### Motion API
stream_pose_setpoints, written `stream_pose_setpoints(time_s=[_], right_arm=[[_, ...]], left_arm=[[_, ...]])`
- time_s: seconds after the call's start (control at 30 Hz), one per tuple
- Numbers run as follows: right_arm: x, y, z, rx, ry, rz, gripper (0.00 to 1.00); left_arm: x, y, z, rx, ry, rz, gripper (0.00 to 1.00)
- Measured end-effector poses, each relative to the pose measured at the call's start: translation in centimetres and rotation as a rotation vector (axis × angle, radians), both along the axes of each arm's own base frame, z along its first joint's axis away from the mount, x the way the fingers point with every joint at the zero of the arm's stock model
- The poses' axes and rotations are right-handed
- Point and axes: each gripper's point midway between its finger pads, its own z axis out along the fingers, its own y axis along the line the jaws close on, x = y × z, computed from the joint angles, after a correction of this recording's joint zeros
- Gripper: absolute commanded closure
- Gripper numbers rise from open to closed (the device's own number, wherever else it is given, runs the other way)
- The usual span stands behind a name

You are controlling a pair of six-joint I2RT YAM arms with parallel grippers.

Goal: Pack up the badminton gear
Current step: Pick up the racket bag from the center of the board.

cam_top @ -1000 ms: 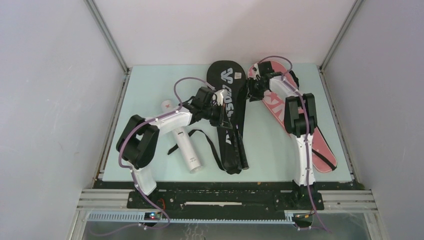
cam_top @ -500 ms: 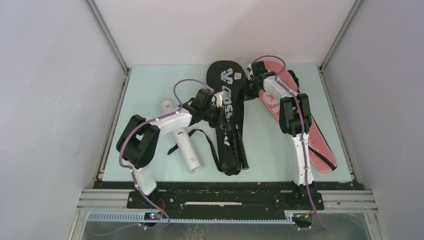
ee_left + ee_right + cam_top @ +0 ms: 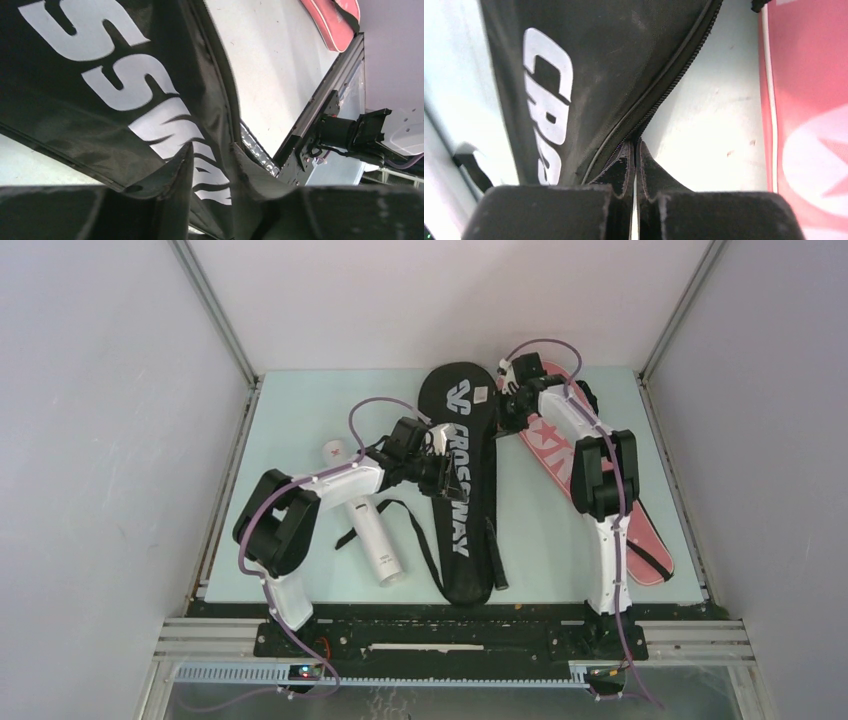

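The black "CROSSWAY" racket cover point(image 3: 462, 490) lies flat along the middle of the table. My left gripper point(image 3: 443, 476) is over its middle, and the left wrist view shows that gripper point(image 3: 212, 150) open just above the white lettering of the cover point(image 3: 100, 100), holding nothing. My right gripper point(image 3: 504, 418) is at the cover's upper right edge. The right wrist view shows its jaws point(image 3: 635, 146) shut, tips meeting at the zipper point(image 3: 664, 85); I cannot tell whether a pull is pinched. The pink cover point(image 3: 600, 490) lies to the right. The long white tube point(image 3: 366, 522) lies to the left.
A loose black strap point(image 3: 405, 520) curls between the tube and the black cover, and a short black strip point(image 3: 496, 552) lies by the cover's lower right. Grey walls point(image 3: 120, 440) close in both sides and the back. The black base rail point(image 3: 450, 635) runs along the near edge.
The black cover, bunched and folded before, now lies flat with its full lettering showing. My left jaws have opened off it. My right jaws have closed at the zipper edge.
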Motion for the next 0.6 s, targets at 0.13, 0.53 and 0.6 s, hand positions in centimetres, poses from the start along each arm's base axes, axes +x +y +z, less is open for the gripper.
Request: stream_pose_setpoints(time_s=[0.13, 0.53, 0.6], right_arm=[[-1.4, -0.3, 3.3, -0.013, -0.021, 0.041, 1.0], [-4.9, -1.2, 9.1, -0.135, -0.074, 0.178, 1.0], [-5.5, -0.8, 9.5, -0.149, -0.07, 0.2, 1.0]], left_arm=[[-0.3, -0.2, 0.0, -0.018, 0.016, -0.021, 0.49], [0.7, 0.5, 0.6, -0.025, -0.004, -0.033, 0.18], [1.6, 0.8, 1.3, -0.029, -0.022, -0.023, 0.15]])
